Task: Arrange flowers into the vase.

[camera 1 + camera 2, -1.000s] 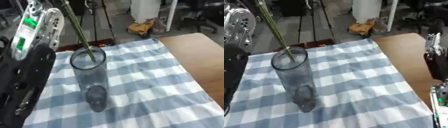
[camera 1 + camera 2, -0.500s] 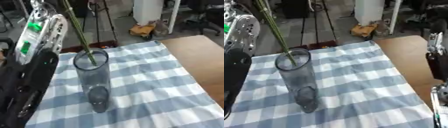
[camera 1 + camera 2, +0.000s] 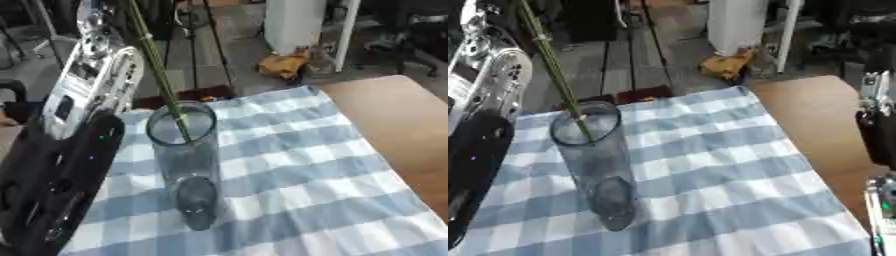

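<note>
A blue-and-white checked cloth [image 3: 289,165] covered most of the worktop [image 3: 411,125], whose bare brown wood showed along the right side. Beyond the far edge lay a grey floor with dark planks, a white cylinder-like object [image 3: 297,25] and a yellow-orange thing [image 3: 282,65] beside it (too blurred to name).

At the far left, the robot's left arm [image 3: 61,150] filled the edge of the left eye view: a silver, perforated upper section above a black lower one with small green lights. The left robot hand itself was not visible in either view, so I cannot tell whether its fingers were open or curled.

Just right of that arm stood the vase [image 3: 188,165], a tall clear glass cylinder, upright on the cloth, its round rim open and its thick base darkened. Thin green flower stems [image 3: 157,65] rose out of it, their lower ends inside the rim and the stalks leaning up and to the left, out of the top of the view; no blossoms showed.

At the right edge of the right eye view, part of the right arm [image 3: 878,135] appeared, black with silver fittings, well apart from the vase; it included the robot hand, whose state could not be judged.
</note>
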Available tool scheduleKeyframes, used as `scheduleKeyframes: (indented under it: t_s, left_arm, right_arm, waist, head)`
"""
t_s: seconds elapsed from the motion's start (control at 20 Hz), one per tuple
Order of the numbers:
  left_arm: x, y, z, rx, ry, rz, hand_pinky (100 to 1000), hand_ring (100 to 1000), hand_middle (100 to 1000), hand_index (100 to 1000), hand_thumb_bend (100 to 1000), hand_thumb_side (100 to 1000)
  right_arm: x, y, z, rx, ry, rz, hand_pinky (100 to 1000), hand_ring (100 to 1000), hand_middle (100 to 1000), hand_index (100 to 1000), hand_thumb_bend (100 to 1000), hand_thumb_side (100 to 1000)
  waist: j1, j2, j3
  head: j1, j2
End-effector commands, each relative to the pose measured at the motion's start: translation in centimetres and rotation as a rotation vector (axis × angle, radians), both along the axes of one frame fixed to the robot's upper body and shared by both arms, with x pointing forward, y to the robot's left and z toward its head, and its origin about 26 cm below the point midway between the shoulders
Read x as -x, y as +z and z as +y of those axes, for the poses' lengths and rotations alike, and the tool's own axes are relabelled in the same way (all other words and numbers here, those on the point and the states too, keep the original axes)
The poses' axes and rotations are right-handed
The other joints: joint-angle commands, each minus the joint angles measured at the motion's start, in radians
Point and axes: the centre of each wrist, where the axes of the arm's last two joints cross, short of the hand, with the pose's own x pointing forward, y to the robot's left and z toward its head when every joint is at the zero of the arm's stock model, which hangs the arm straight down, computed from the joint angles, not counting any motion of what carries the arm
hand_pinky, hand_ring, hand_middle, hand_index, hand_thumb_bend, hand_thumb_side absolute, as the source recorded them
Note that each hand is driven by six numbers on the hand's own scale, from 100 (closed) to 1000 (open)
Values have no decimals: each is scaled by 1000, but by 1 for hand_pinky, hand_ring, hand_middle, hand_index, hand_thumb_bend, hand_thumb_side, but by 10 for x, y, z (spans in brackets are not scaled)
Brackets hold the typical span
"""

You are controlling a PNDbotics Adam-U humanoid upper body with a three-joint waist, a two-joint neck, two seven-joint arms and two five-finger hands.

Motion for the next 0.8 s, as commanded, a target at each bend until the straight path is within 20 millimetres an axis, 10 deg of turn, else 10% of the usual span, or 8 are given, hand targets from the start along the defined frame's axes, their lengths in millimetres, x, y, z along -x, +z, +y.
scheduleKeyframes:
  t_s: [0.05,0.8]
  left_arm:
    - [2,5,-2,-7,-4,-26,100,100,100,100,137,684]
    - [-5,-15,-3,-62,11,-22,100,100,100,100,178,727]
  right_arm:
    - [3,7,-1,6,1,-24,857,821,583,811,100,892]
    - [3,6,0,3,0,-20,858,824,580,811,100,895]
  waist:
    - [-4,-13,1]
    - [2,-4,5]
  head:
    - [1,-13]
    - [4,-35]
